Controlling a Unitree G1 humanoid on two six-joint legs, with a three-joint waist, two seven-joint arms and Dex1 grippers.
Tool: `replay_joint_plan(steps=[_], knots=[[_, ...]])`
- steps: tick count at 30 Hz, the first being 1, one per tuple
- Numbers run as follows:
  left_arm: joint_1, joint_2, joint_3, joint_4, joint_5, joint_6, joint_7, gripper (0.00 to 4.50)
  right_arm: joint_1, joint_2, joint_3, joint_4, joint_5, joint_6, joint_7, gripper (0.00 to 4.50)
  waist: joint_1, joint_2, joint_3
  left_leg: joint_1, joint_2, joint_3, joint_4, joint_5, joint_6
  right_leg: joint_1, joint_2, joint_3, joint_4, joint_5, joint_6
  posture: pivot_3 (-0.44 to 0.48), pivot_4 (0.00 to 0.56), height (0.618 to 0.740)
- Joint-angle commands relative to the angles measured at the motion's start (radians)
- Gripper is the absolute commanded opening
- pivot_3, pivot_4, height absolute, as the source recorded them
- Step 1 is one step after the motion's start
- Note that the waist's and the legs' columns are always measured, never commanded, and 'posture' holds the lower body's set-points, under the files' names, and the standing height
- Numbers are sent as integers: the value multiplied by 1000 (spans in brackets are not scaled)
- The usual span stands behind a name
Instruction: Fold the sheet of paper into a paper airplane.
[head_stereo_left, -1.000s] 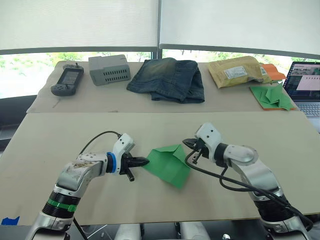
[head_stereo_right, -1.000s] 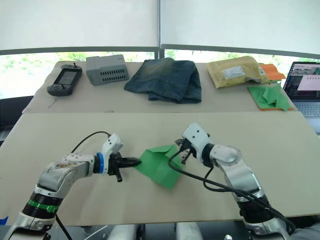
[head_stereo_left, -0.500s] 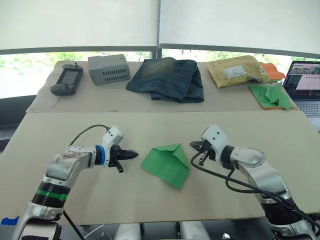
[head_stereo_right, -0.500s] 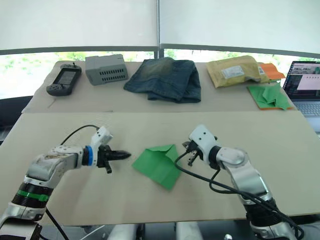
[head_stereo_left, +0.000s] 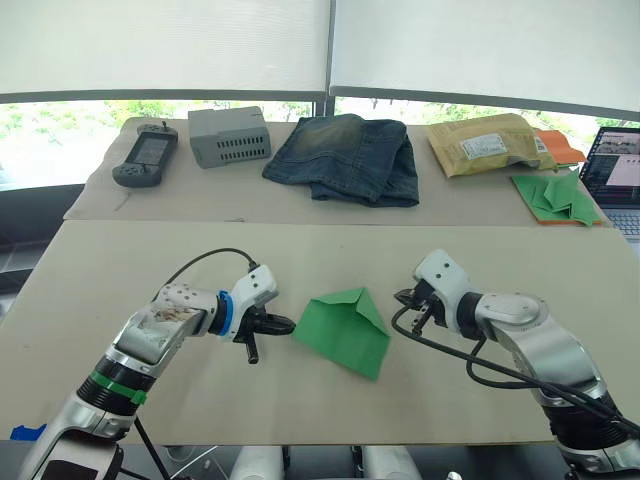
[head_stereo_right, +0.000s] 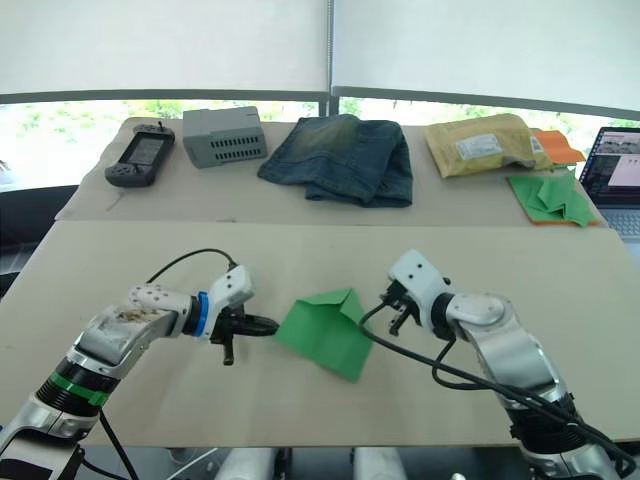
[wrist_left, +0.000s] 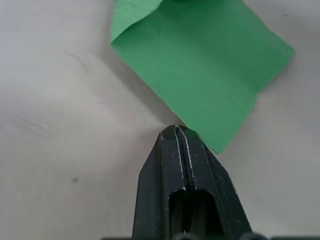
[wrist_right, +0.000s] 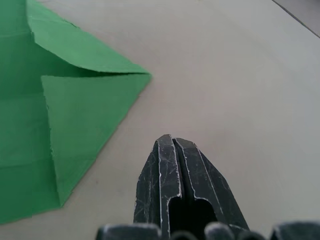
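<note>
Lying flat between claws: sheet of paper (head_stereo_left: 345, 327) | left claw (head_stereo_left: 285, 324) pressed together, tip at its corner | right claw (head_stereo_left: 402, 297) together, apart

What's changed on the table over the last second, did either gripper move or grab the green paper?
The left gripper drew back from the sheet of paper, then came back to its left corner, fingers shut and holding nothing. The right gripper backed off a little from the sheet's right edge, also shut and empty. The sheet lies flat, turned a little counterclockwise, folded the same; the things on the far table have not moved.
</note>
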Motion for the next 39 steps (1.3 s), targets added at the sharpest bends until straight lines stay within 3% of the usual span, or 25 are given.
replay_joint_plan(steps=[1,16,25,28,35,39], knots=[[12,18,-36,-57,-13,21,-39,29,-20,-18,-43,-11,-3,-3,-21,0,0,0,0,0,0,0,0,0,0,0,0,0,0,0,0,0,150,728],[50,-2,-5,-119,-83,29,-72,29,-21,-34,-58,10,-2,1,-45,0,0,0,0,0,-1,0,1,0,0,0,0,0,1,0,0,0,150,728],[38,102,148,15,-147,-41,-170,29,0,-45,-80,-7,18,7,-47,0,-3,0,0,0,1,0,7,0,0,0,1,0,5,-1,1,0,150,728],[-39,41,158,89,-137,-72,-156,29,4,-44,-86,-11,19,9,-49,0,5,1,1,0,2,0,10,0,0,1,1,0,7,-1,2,0,150,728],[-163,-200,124,215,-96,-94,-18,29,16,-41,-98,-46,28,32,-58,0,6,0,1,-2,-2,0,12,0,0,2,0,0,5,2,3,0,150,728],[-213,-274,49,321,1,-177,11,29,45,-49,-123,-83,45,60,-66,0,0,0,1,-2,-3,-1,11,0,1,1,0,0,6,4,-1,0,150,728]])
